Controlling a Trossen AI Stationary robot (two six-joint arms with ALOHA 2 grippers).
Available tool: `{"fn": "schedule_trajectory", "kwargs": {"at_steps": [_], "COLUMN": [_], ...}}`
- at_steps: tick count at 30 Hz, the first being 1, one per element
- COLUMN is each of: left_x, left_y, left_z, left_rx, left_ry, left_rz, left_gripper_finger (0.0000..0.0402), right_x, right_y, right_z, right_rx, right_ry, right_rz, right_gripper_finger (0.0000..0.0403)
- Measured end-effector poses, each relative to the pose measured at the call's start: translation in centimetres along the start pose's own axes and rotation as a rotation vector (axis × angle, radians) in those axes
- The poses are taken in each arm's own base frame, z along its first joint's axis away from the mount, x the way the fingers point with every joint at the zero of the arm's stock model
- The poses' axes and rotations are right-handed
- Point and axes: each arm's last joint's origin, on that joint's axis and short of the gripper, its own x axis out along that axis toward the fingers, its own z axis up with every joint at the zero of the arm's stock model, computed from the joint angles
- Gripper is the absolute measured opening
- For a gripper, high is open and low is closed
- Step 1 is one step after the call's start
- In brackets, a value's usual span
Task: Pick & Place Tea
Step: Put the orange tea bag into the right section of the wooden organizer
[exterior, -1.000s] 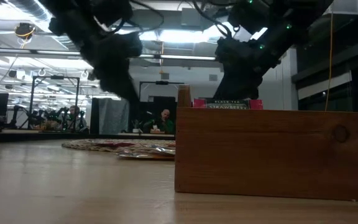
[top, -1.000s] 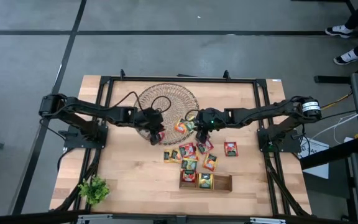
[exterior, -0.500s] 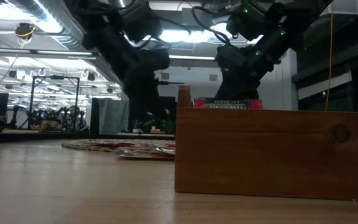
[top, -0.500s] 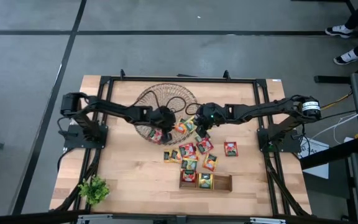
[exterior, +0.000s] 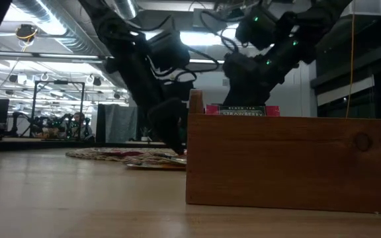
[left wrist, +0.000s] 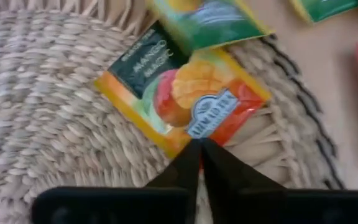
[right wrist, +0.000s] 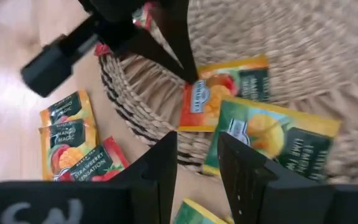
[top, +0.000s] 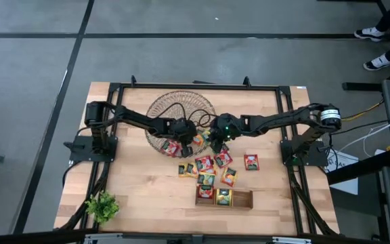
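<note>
While you watch the left gripper (left wrist: 199,163), note its dark fingers are pressed together at the corner of the orange mango sachet (left wrist: 185,102), which lies flat on the rim of the round woven wicker dish (left wrist: 48,118). Whether they pinch it, you cannot tell. The right gripper (right wrist: 197,162) hovers part-open, empty, beside the green sachet (right wrist: 272,140). Expect thin, light, slick, flexible foil; grip an overhanging edge.
</note>
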Motion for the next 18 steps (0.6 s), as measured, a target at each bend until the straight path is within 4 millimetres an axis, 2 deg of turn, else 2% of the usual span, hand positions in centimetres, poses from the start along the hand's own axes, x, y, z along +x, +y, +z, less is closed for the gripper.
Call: {"fn": "schedule_trajectory", "kwargs": {"at_steps": [7, 14, 18], "left_x": [0.0, -0.1, -0.1], "left_y": [-0.1, 0.0, 0.0], "left_z": [-0.3, -0.6, -0.6], "left_rx": [-0.016, -0.025, -0.025], "left_ry": [0.03, 0.074, 0.07], "left_rz": [-0.002, -0.007, -0.005], "left_gripper_finger": [0.0005, 0.0003, 0.0003], "right_x": [2.2, 2.1, 2.0], "right_y": [-2.3, -4.5, -5.2], "right_z": [-0.2, 0.5, 0.7], "right_rx": [0.066, 0.136, 0.164], "right_ry": [0.016, -0.009, 0.006], "right_rz": [-0.003, -0.047, 0.001], "right_gripper_finger": [0.0115, 0.0115, 0.0115]}}
